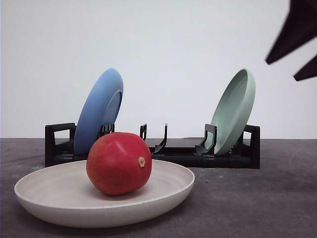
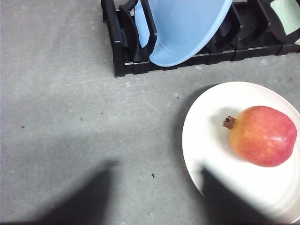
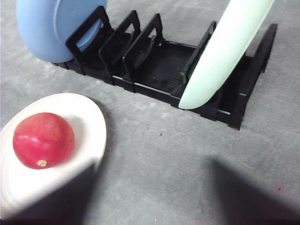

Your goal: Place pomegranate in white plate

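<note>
Glossy round red pomegranate [image 1: 119, 163] rests free in wide matte white plate [image 1: 163, 198]; right claw [image 1: 297, 39] aloft, spread unclear; a nudge could roll it out.

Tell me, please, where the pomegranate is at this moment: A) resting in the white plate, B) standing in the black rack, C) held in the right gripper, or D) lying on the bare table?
A: the pomegranate sits inside the white plate, in front of the black rack that holds the blue plate and green plate.
</note>
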Motion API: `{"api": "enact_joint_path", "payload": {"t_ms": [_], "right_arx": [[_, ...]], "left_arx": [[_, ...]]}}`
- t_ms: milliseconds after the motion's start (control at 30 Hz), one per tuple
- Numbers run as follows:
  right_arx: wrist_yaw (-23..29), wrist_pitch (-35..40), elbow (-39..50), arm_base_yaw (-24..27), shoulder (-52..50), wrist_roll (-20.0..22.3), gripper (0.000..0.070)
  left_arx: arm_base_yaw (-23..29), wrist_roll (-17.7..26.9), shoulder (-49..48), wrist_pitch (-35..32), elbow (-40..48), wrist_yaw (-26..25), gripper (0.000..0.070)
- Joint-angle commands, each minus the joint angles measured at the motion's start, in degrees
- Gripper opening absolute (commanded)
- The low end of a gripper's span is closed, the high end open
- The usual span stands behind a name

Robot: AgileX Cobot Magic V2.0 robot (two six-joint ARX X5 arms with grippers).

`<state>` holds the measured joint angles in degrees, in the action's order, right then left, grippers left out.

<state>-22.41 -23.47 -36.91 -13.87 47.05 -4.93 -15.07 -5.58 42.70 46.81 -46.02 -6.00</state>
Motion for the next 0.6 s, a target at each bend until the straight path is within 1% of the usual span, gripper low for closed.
{"api": "enact_joint_path", "payload": {"t_ms": [0,567], "right_arx": [[-0.19,0.83,-0.13,-0.26,0.37,-0.41,0.0039],[-0.09,0.97,-0.13,-0.24,0.35,-0.35,0.0038]], "left_arx": [[-0.07,-0.02,0.31,-0.77,-0.44,-0.02,0.0023],[0.14,0.40,-0.65,-2.05,0.01,0.12,0.0023]]}}
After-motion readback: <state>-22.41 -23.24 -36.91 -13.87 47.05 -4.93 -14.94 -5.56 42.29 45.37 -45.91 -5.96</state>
